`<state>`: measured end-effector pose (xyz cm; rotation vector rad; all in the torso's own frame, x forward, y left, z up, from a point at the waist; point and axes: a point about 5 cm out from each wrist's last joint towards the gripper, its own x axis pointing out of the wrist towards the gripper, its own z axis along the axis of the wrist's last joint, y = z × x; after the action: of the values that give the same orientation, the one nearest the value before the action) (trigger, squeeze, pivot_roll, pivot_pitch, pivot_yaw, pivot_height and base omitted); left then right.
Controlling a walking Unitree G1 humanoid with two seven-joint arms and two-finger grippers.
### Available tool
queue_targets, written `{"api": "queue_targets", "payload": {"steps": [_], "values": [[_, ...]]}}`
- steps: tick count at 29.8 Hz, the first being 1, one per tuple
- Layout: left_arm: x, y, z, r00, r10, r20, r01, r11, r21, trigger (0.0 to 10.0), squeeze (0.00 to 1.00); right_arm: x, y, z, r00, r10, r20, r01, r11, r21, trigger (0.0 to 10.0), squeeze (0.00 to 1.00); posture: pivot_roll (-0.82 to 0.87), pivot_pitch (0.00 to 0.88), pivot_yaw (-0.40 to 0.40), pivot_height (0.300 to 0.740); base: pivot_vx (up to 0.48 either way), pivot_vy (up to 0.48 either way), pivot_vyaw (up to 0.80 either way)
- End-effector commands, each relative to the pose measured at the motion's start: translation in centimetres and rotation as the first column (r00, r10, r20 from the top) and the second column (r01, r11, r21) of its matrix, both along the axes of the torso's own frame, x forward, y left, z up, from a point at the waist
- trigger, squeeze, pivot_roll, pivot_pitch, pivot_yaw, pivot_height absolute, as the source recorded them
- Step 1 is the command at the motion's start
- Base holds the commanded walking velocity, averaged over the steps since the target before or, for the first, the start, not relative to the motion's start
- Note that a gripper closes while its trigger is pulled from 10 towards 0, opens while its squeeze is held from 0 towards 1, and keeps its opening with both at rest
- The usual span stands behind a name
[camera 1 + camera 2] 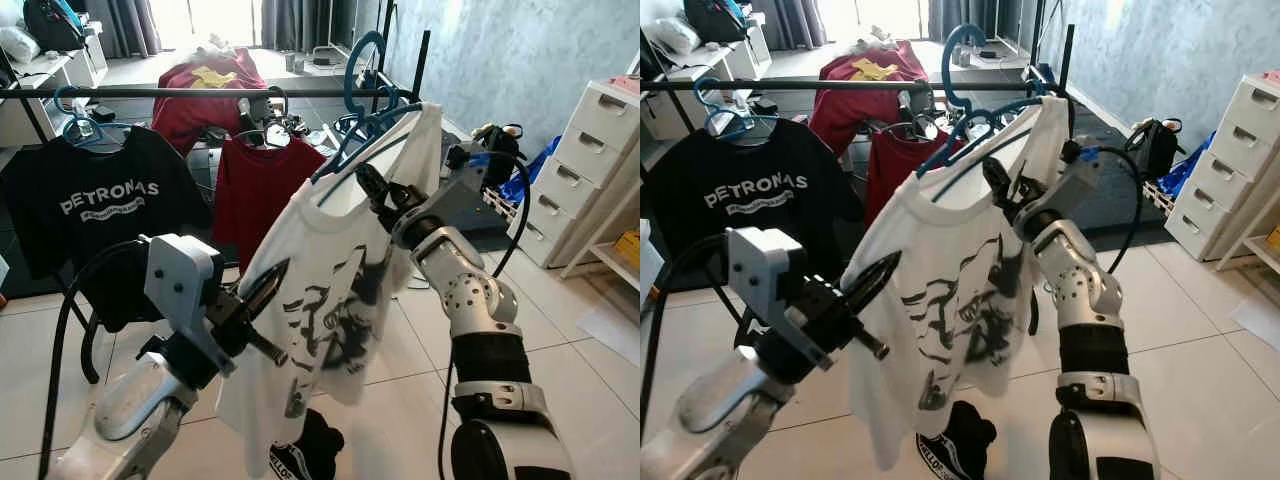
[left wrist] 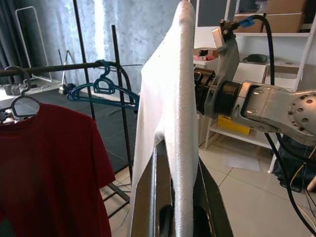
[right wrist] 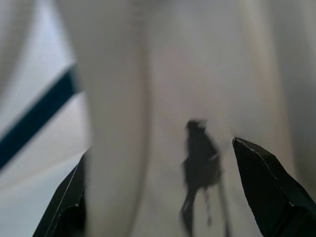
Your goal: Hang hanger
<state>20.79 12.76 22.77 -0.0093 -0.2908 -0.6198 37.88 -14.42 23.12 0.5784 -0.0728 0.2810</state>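
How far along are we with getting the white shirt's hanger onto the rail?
Done: white shirt sits on the blue hanger, lifted near the rail. In hand: left gripper pinches the shirt's edge; right gripper is at its collar. Left: the hook still looks unhooked.

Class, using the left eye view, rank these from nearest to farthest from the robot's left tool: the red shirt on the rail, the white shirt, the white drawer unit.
1. White shirt: its edge sits in the left tool.
2. Red shirt: behind, hanging on the rail.
3. Drawer unit: far right, by the wall.
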Motion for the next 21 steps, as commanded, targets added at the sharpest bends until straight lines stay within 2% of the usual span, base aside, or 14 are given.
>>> {"api": "queue_targets", "payload": {"steps": [1,7,9,12,13,14,15,16,18,21], "values": [[-0.9,0.6,0.6,0.998,-0.052,0.023,0.051,0.998,0.037,10.0,0.0,0.3,-1.2,0.3,0.998,-0.066,0.004,0.066,0.998,-0.015,10.0,0.0,-0.04,0.0,-0.043,0.74,0.0,0.0,0.0],[-1.5,1.4,0.5,0.997,-0.08,0.009,0.08,0.994,0.075,10.0,0.0,0.5,-2.3,0.4,0.994,-0.11,0.004,0.11,0.994,-0.022,10.0,0.0,-0.04,0.0,-0.044,0.74,0.0,0.0,0.0],[-2.2,2.5,-0.2,0.994,-0.097,-0.048,0.104,0.98,0.17,10.0,0.0,0.6,-3.8,1.0,0.987,-0.157,0.016,0.157,0.987,-0.029,10.0,0.0,-0.04,0.0,-0.044,0.74,0.0,0.0,0.0],[-2.3,2.9,-0.4,0.993,-0.094,-0.066,0.106,0.974,0.202,10.0,0.0,0.6,-4.2,1.2,0.985,-0.169,0.02,0.17,0.985,-0.031,10.0,0.0,-0.04,0.0,-0.044,0.74,0.0,0.0,0.0],[-2.2,3.6,-0.6,0.995,-0.062,-0.079,0.079,0.968,0.238,10.0,0.0,0.6,-4.5,1.5,0.984,-0.178,0.026,0.179,0.983,-0.03,10.0,0.0,-0.04,0.0,-0.044,0.74,0.0,0.0,0.0],[-2.2,3.6,-0.6,0.995,-0.062,-0.079,0.079,0.968,0.238,10.0,0.0,0.6,-4.5,1.5,0.984,-0.178,0.026,0.179,0.983,-0.03,10.0,0.0,-0.04,0.0,-0.044,0.74,0.0,0.0,0.0],[-0.8,5.9,-0.7,0.99,0.13,-0.048,-0.109,0.944,0.311,10.0,0.0,0.4,-4.7,2.0,0.982,-0.183,0.037,0.184,0.982,-0.032,10.0,0.0,-0.05,0.0,-0.043,0.74,0.0,0.0,0.0],[-0.3,7.0,-0.6,0.979,0.201,-0.028,-0.18,0.927,0.33,10.0,0.0,0.3,-4.7,2.1,0.982,-0.182,0.041,0.184,0.982,-0.035,10.0,0.0,-0.05,0.0,-0.041,0.74,0.0,0.0,0.0],[-0.1,7.7,-0.5,0.972,0.235,-0.017,-0.216,0.916,0.338,10.0,0.0,0.3,-4.7,2.1,0.982,-0.182,0.043,0.183,0.982,-0.038,10.0,0.0,-0.05,0.0,-0.041,0.74,0.0,0.0,0.0],[-0.8,8.6,-0.6,0.98,0.196,-0.035,-0.169,0.912,0.375,10.0,0.0,0.3,-4.8,2.1,0.982,-0.182,0.043,0.183,0.982,-0.041,10.0,0.0,-0.06,0.0,-0.042,0.74,0.0,0.0,0.0]]}}
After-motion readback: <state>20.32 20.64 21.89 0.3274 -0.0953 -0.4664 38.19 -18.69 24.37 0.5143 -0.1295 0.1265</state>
